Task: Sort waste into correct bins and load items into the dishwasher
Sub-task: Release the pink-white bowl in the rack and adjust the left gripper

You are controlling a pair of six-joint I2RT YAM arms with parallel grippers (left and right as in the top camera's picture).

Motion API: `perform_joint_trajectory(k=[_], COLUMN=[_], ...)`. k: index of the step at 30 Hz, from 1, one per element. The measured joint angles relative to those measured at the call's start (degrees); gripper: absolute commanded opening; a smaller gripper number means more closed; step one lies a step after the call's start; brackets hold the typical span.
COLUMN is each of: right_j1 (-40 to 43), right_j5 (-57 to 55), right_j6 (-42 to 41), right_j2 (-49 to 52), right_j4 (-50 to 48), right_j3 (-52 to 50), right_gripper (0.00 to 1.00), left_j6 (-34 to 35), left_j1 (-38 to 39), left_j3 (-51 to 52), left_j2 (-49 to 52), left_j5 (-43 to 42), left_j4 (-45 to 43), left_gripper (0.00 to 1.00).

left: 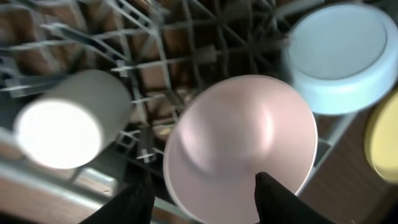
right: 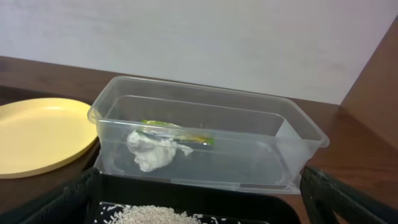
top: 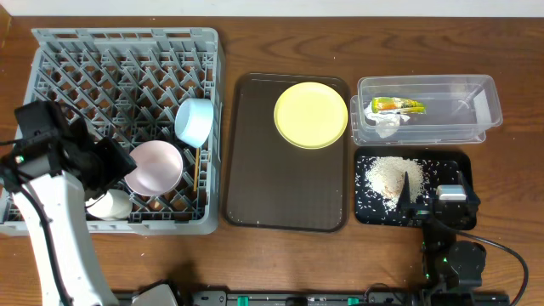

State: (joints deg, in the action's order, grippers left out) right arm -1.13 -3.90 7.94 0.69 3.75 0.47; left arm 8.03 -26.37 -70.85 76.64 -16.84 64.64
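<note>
The grey dishwasher rack [top: 127, 51] holds a pink bowl [top: 155, 167], a light blue bowl [top: 194, 121], a white cup [top: 110, 204] and wooden chopsticks [top: 196, 170]. My left gripper [top: 119, 170] is open just off the pink bowl [left: 242, 137], with the bowl's rim lying between its dark fingers [left: 134, 202]. A yellow plate [top: 311, 114] lies on the brown tray. The clear tub [top: 476, 106] contains the wrapper [top: 396, 104] and the tissue [top: 387, 123]. Rice grains [top: 387, 174] lie in the black tray [top: 365, 212], and my right gripper [top: 435, 194] hangs wide open over it, holding nothing.
The dark brown serving tray [top: 285, 187] sits between the rack and the two bins. In the left wrist view the cup [left: 62, 127] is at the left and the blue bowl [left: 339, 56] at the upper right. A pale wall stands behind the tub [right: 292, 124].
</note>
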Motion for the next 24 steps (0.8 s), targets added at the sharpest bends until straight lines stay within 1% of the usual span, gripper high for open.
perform_joint_trajectory(k=[1,3,4,8,12,17,21,24], right_j1=[0.0,0.0,0.0,0.0,0.0,0.0,0.0,0.0], right_j5=[0.0,0.0,0.0,0.0,0.0,0.0,0.0,0.0], right_j6=[0.0,0.0,0.0,0.0,0.0,0.0,0.0,0.0], right_j2=[0.0,0.0,0.0,0.0,0.0,0.0,0.0,0.0], right_j4=[0.0,0.0,0.0,0.0,0.0,0.0,0.0,0.0], right_j3=[0.0,0.0,0.0,0.0,0.0,0.0,0.0,0.0], right_gripper=[0.99,0.99,0.99,0.99,0.99,0.99,0.99,0.99], left_j6=[-0.7,-2.3,-2.8,-4.5,-5.2,-5.3,-5.4,-5.3], left_j1=[-0.2,-0.5,-0.5,-0.6,-0.6,-1.0,-1.4,-2.0], left_j3=[0.0,0.0,0.1,0.2,0.3,0.4,0.4,0.4], left_j2=[0.7,3.1,4.2,8.6,11.1,10.7,8.7,5.3], left_j5=[-1.0,-3.0,-3.6,-4.8,-5.3,-6.0,-7.2,-5.7], left_j4=[0.1,0.8,0.9,1.2,1.1,1.1,1.4,1.5], left_gripper=[0.52,0.47,0.42,0.31,0.28,0.29,0.37,0.39])
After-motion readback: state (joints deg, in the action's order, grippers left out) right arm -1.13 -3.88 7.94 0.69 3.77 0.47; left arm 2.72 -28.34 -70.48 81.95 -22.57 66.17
